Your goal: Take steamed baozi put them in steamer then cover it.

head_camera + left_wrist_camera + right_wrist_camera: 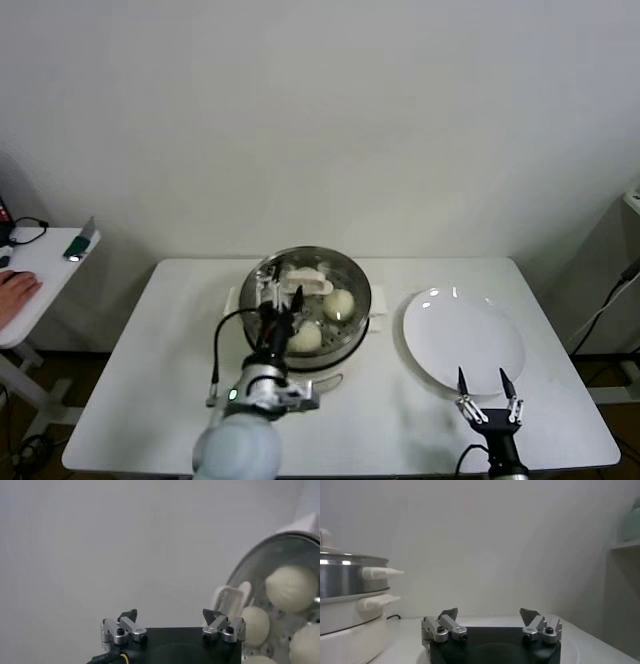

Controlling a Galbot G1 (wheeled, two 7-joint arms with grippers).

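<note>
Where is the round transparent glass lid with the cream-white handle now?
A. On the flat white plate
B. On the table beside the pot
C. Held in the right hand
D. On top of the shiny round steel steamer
D: the round transparent glass lid sits on the shiny round steel steamer, with the cream-white dough buns visible under the glass; the flat white plate is bare.

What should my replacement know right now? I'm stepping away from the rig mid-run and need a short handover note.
Left gripper: open, holding nothing, above the near side of the steamer.
Right gripper: open, idle at the near edge of the white plate.
Baozi: four show in the steamer under the glass cover; none on the plate.
Done: buns loaded; cover appears seated on the steamer.
Left: probably only pull the left arm clear and check the cover sits evenly.
</note>
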